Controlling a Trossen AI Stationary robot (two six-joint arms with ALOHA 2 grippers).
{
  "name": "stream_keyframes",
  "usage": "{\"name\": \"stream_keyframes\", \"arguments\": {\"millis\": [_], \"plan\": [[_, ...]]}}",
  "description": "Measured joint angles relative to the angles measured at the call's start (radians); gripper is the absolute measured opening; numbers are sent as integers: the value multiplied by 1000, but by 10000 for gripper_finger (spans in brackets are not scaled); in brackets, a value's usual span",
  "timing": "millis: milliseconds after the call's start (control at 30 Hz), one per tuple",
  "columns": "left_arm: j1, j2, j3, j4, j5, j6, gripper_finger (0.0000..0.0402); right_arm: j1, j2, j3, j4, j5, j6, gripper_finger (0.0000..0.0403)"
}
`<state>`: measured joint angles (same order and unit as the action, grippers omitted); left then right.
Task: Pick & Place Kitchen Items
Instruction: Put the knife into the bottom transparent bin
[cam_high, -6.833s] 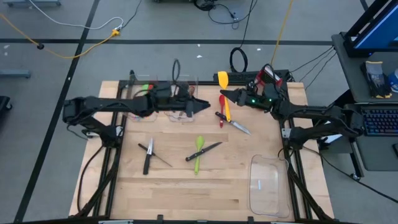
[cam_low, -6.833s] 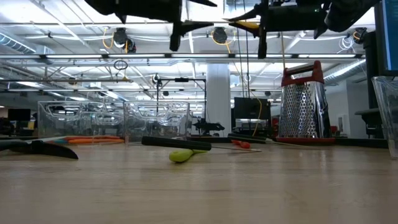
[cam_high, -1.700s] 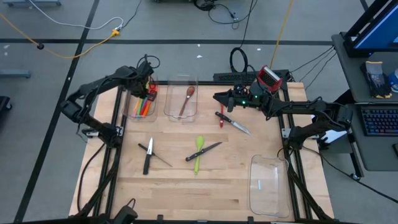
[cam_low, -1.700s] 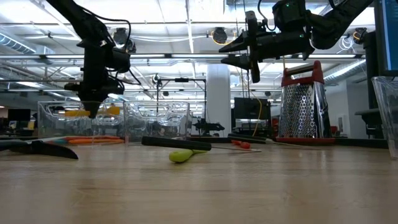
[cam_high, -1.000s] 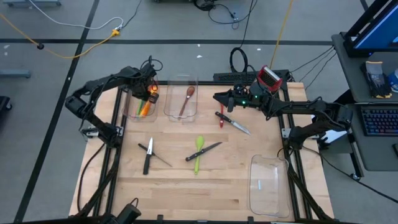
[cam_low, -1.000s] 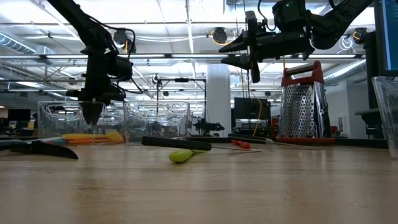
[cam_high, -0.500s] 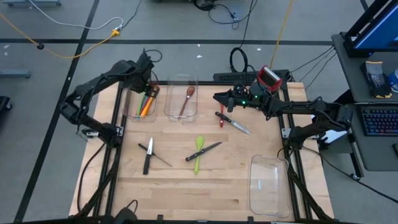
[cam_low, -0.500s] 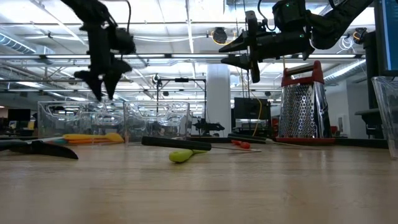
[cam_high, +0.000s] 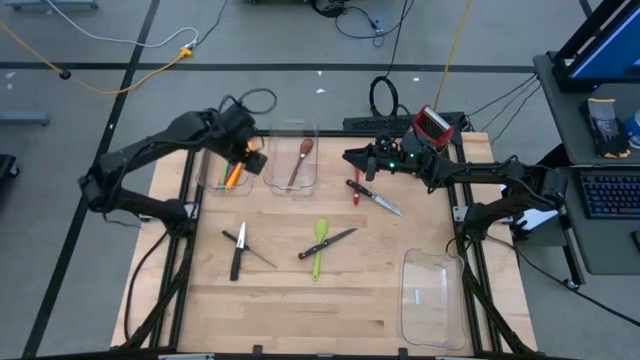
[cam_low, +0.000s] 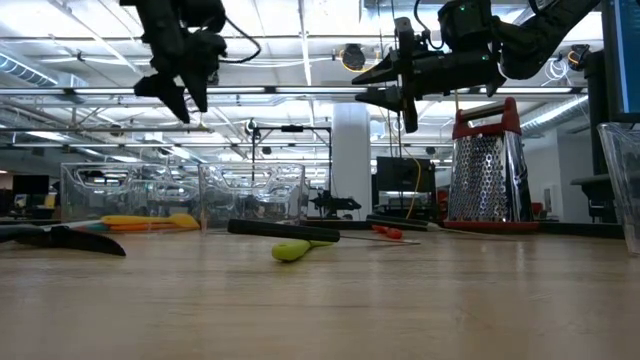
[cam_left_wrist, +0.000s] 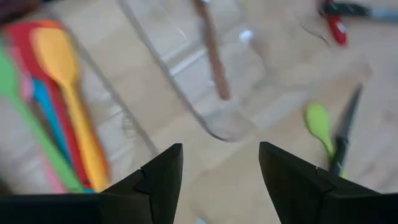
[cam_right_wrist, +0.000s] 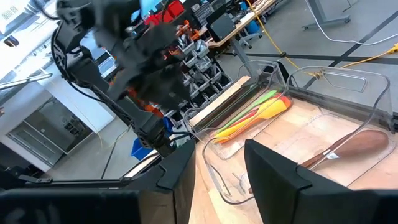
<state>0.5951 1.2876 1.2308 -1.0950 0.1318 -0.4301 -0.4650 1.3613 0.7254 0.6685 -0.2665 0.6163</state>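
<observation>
Nearest on the wooden table (cam_high: 300, 300) sits an empty clear bin (cam_high: 427, 295), at the right corner. A bit farther in, two black-handled knives (cam_high: 238, 250) cross on the left, and a green spoon (cam_high: 319, 245) lies in the middle with another knife (cam_high: 330, 241) across it. Farther right, a red utensil (cam_high: 356, 190) and a steel knife (cam_high: 375, 198) lie together. At the far side are two clear bins: the left bin (cam_high: 226, 166) holds the bright spoons and spatulas (cam_left_wrist: 59, 118) (orange, red, green, blue), and the next bin (cam_high: 292, 160) holds a wooden spoon (cam_high: 298, 160). The left gripper (cam_high: 250, 152) hangs above the left bin, jaws part open and empty. The right gripper (cam_high: 352, 157) waits over the far table, jaws part open and empty, near the grater (cam_high: 431, 123).
</observation>
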Motion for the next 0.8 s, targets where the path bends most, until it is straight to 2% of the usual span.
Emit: {"name": "stream_keyframes", "arguments": {"millis": [167, 300, 433, 567, 800], "plan": [[-169, 6, 0, 38, -16, -53, 216, -1, 0, 0, 0, -35, 0, 129], [-292, 9, 0, 139, -57, -94, 216, -1, 0, 0, 0, -79, 0, 129], [-388, 9, 0, 261, -70, -113, 216, -1, 0, 0, 0, -79, 0, 129], [-477, 8, 0, 343, -139, -126, 216, -1, 0, 0, 0, -79, -18, 129], [-600, 37, 0, 359, -249, -201, 216, -1, 0, 0, -1, -82, -27, 129]]}}
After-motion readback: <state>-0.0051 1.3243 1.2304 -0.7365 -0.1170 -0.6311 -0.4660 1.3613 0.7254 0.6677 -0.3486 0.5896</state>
